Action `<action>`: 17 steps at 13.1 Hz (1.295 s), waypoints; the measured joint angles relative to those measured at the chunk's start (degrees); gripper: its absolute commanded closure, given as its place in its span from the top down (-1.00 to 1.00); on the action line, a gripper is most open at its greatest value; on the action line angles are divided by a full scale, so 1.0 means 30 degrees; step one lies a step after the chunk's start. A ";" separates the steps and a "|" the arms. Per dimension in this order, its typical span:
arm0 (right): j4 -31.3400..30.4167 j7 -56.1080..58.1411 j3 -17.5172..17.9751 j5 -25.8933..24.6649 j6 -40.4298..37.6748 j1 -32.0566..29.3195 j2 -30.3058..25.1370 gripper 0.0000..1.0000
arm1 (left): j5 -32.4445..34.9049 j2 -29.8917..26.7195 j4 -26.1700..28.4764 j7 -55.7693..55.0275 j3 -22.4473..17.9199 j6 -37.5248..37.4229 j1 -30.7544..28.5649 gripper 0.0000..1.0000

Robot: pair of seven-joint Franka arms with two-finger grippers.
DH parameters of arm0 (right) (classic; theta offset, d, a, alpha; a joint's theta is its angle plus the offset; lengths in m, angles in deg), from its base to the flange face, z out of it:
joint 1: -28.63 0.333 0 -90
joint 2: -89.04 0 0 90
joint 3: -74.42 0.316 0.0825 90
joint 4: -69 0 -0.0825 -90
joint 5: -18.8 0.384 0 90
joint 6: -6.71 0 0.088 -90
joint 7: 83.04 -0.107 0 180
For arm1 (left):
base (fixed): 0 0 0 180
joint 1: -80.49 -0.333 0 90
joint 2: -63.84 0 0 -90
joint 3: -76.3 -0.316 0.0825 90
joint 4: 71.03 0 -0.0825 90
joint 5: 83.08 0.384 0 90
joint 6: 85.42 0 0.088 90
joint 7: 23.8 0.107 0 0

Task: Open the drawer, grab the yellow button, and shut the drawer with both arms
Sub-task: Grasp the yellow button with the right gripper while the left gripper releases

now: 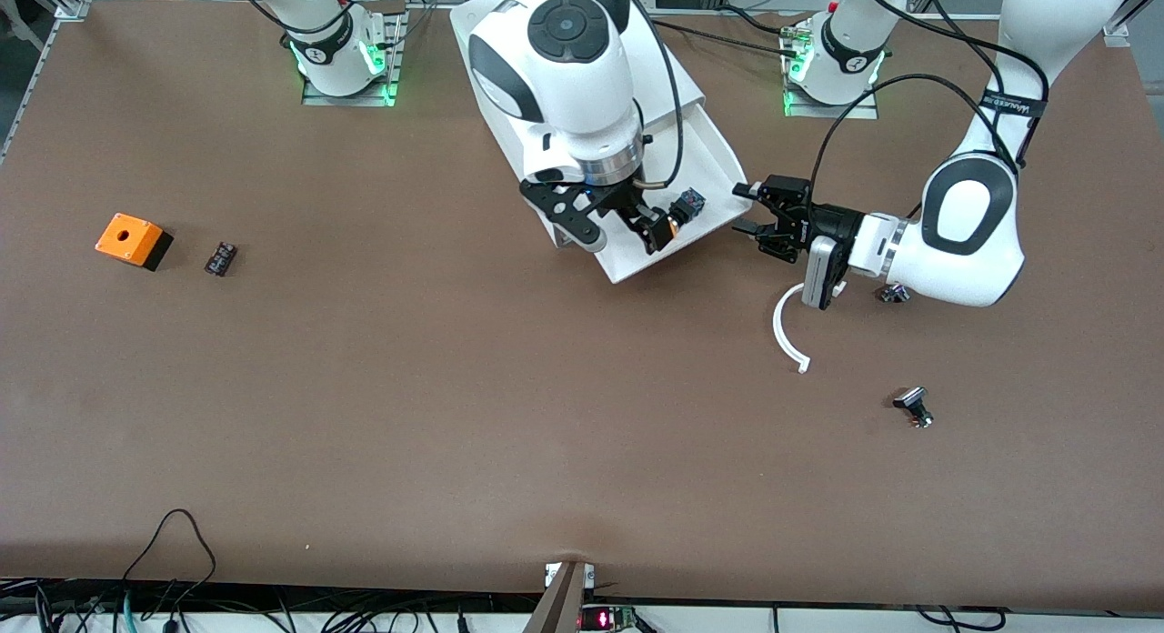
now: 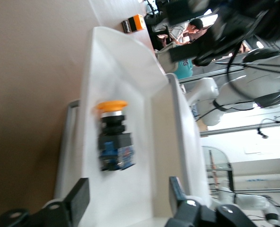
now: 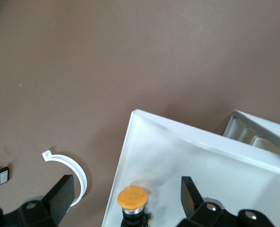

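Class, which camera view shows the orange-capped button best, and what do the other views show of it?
The left wrist view: the button lies sideways in the drawer, cap and black body fully visible. The right wrist view shows mostly the cap from above. The front view shows a small part beside the right gripper.

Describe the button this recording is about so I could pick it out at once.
Find the white cabinet between the two arm bases; its pulled-out drawer juts toward the front camera. The button lies in that drawer, under the open right gripper, with the open left gripper at the drawer's edge. Its round orange-yellow cap on a black blocky body is unlike the black-capped button on the table.
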State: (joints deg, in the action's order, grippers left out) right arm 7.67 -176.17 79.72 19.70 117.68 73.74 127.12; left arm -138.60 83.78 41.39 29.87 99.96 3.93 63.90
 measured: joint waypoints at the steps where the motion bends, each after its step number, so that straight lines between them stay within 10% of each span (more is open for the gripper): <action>1: 0.0003 -0.0511 -0.0022 -0.0003 0.0039 0.0347 0.0192 1.00 | 0.0587 -0.0002 -0.0701 -0.1443 0.0000 -0.0851 -0.0023 1.00; 9: 0.0019 -0.2742 -0.0537 -0.0035 0.2046 0.2693 0.1813 0.90 | 0.3508 -0.0020 -0.5601 -1.1382 -0.0034 -0.6049 -0.0122 1.00; 14: 0.0025 -0.2790 -0.0538 -0.0035 0.2404 0.2797 0.1909 -0.90 | 0.6228 -0.0084 -0.9404 -1.7445 0.0185 -0.7731 -0.0064 1.00; 17: 0.0030 -0.2788 -0.0538 -0.0037 0.2467 0.2900 0.1929 -1.00 | 1.0533 -0.0162 -1.1651 -1.7992 0.0316 -0.7748 0.0324 1.00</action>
State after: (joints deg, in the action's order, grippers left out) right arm 7.76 -184.53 78.10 19.59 125.08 82.44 132.91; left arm -107.00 83.29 6.43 -24.10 100.91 -19.31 64.87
